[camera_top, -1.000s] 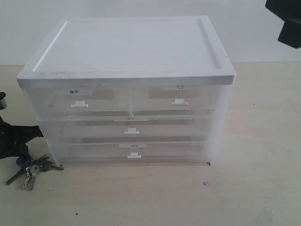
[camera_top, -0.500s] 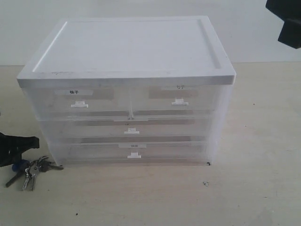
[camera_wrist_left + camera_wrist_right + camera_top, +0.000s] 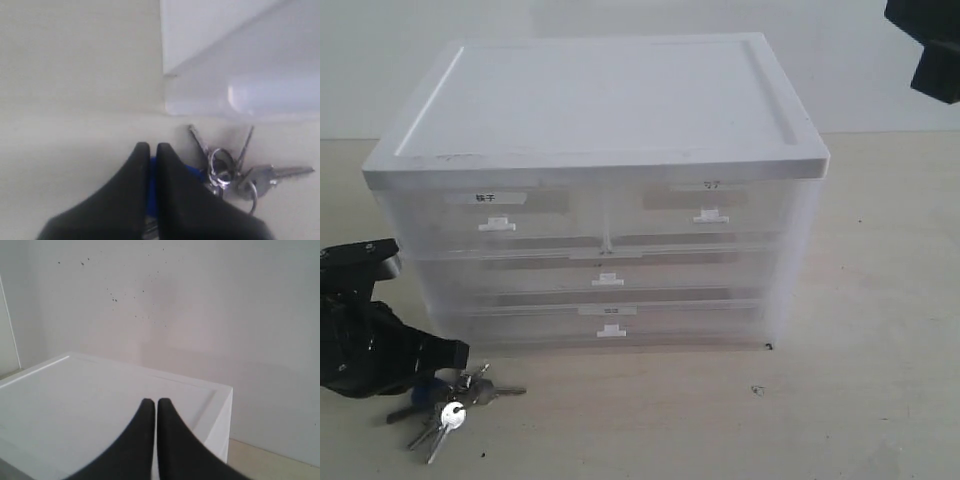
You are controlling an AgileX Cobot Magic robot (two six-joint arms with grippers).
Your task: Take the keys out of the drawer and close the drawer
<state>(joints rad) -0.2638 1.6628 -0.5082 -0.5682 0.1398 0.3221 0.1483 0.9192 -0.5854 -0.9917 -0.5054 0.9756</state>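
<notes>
The keys (image 3: 455,405), silver with a blue fob, lie fanned on the tabletop in front of the cabinet's left corner. My left gripper (image 3: 448,362) is low over them and shut on the blue fob (image 3: 152,172), which shows between the fingertips; the ring and keys (image 3: 235,172) spread beside it. The drawer (image 3: 611,322), the lowest full-width one with a label strip above its tab handle, sits pushed in flush. My right gripper (image 3: 150,401) is shut on nothing, held high over the cabinet's top, at the upper right corner (image 3: 932,55) of the exterior view.
The white-topped plastic cabinet (image 3: 600,100) fills the middle of the table; it has two half-width drawers (image 3: 497,215) on top and an unlabelled full-width one (image 3: 607,272) below them. A pale wall stands behind.
My left gripper has swung right and toward the table's front, dragging the keys with it from the far left edge. The cabinet now sits slightly further right.
</notes>
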